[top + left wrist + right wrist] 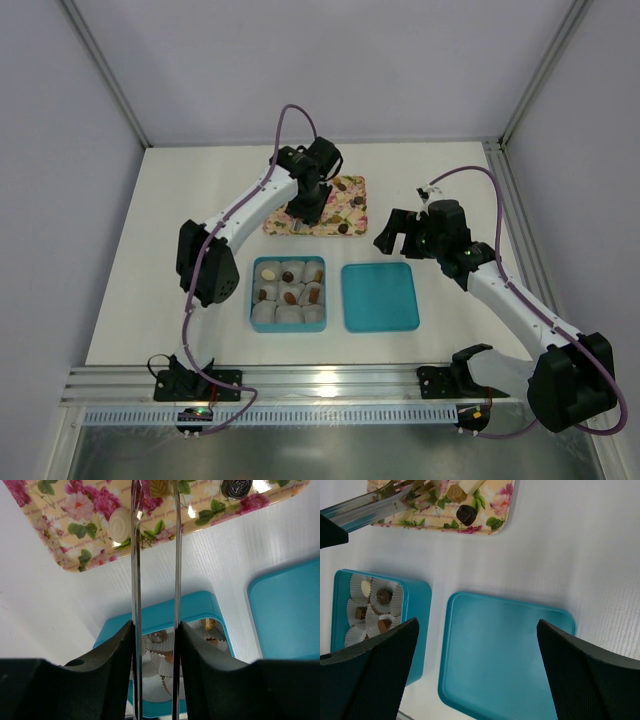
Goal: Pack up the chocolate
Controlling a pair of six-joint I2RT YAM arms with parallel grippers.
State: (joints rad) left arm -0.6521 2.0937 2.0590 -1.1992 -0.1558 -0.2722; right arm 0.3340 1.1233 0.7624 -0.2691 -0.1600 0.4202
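Left wrist view: chocolate is being straddled, dead ahead, by the left gripper's tongs; blades apart, contact indiscernible.

- A white table with a fine wood-like grain fills the middle of the top view, from the back wall in the upper part of the frame down to the bottom.
- A rectangular tray with a pink flower print on a cream ground lies flat just above the centre of the frame.
- An open teal box sits below the tray, slightly left of centre and apart from it.
- A teal lid lies flat just to the right of the box, with a narrow strip of table between them.
- A metal rail runs across the table's near edge at the bottom of the frame.
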